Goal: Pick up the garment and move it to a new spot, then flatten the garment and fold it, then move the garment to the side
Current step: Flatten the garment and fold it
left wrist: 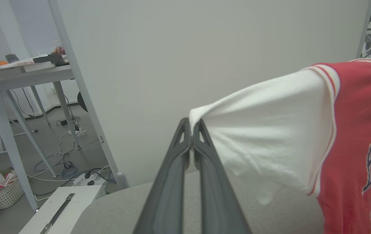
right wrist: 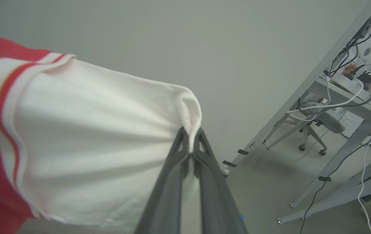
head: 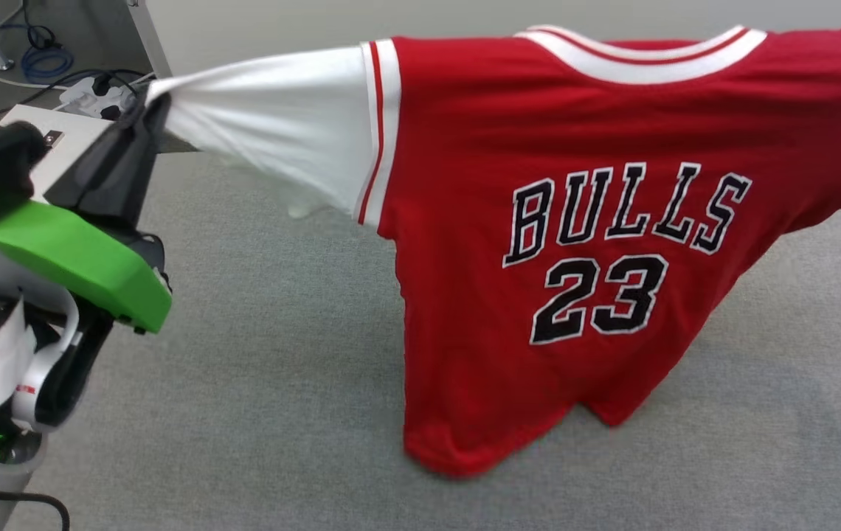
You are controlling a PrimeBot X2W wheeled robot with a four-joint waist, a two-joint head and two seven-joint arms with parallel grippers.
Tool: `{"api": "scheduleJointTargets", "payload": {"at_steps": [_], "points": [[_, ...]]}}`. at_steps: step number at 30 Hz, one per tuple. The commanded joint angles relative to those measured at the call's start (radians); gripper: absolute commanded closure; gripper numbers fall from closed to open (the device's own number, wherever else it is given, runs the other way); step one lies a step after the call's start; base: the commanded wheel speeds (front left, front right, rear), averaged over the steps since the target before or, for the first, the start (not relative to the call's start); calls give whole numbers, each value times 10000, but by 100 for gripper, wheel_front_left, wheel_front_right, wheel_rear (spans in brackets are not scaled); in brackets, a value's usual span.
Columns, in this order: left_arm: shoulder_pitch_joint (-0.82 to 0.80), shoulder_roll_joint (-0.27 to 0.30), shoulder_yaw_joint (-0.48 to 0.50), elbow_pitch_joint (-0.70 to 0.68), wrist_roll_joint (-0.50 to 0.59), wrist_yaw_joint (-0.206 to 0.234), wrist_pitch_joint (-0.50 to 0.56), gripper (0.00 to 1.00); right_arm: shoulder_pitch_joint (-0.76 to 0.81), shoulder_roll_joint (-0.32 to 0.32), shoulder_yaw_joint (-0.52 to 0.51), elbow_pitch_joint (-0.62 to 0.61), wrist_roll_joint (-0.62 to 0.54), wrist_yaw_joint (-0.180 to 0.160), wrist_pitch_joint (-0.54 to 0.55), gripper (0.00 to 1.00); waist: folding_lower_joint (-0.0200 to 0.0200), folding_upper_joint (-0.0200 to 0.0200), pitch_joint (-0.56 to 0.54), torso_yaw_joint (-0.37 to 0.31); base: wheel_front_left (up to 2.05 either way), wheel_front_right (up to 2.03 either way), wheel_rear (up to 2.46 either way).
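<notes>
Big picture first: the grey surface runs right across in front of the robot, and above it hangs the garment, spread out wide like washing on a line. Red chest to us, the black lettering the right way up and readable. It's strung between the two arms, shoulder line pulled nearly level, body drooping down the middle, and the hem looks to be just brushing the grey surface, bunched a little at the bottom.

Out to the ends now. The left-hand sleeve is drawn out taut to a point, and there's the left gripper, fingers pressed together with the sleeve's edge pinched at the very tips. Same story on the other side in the right wrist view: the right-hand sleeve fans into folds that run to the right gripper, whose jaws are clamped on a small tuck of white cloth.

So I'd call this the carry, the garment lifted and on its way to the new spot, flattening not yet begun. Next, I reckon, both arms need to come down together, letting the hem land first and dragging back so the body lays out smooth, front or back down. Uneven lowering would likely wrinkle it.
</notes>
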Motion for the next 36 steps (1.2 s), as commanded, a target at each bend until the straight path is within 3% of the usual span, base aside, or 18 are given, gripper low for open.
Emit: {"api": "scheduleJointTargets", "payload": {"at_steps": [1,11,19,26,31,36], "points": [[-261,157,232,31,85,121,-34,100,-256,-149,-165,-31,75,-21,88,100,1,-1,-60,-107,0,0,0],[-1240,450,601,524,-30,-326,-142,100,-1141,-196,-270,-426,343,-21,308,100,1,-1,758,-345,0,0,0],[-3125,797,536,1728,-77,-1323,203,100,-3010,-201,237,-154,435,-21,485,100,1,-1,2550,-585,0,0,0],[-5825,865,295,3475,240,-2289,551,100,-5818,-6,1055,1113,-152,-21,31,100,1,-1,4430,-802,0,0,0],[-7906,575,-6,4735,550,-2723,809,100,-7816,258,1630,2415,-635,-21,-338,100,1,-1,5345,-905,0,0,0],[-10142,134,-242,6165,1006,-3003,503,100,-9898,937,1678,3887,-1213,-21,-1099,100,1,-1,6105,-986,0,0,0]]}}
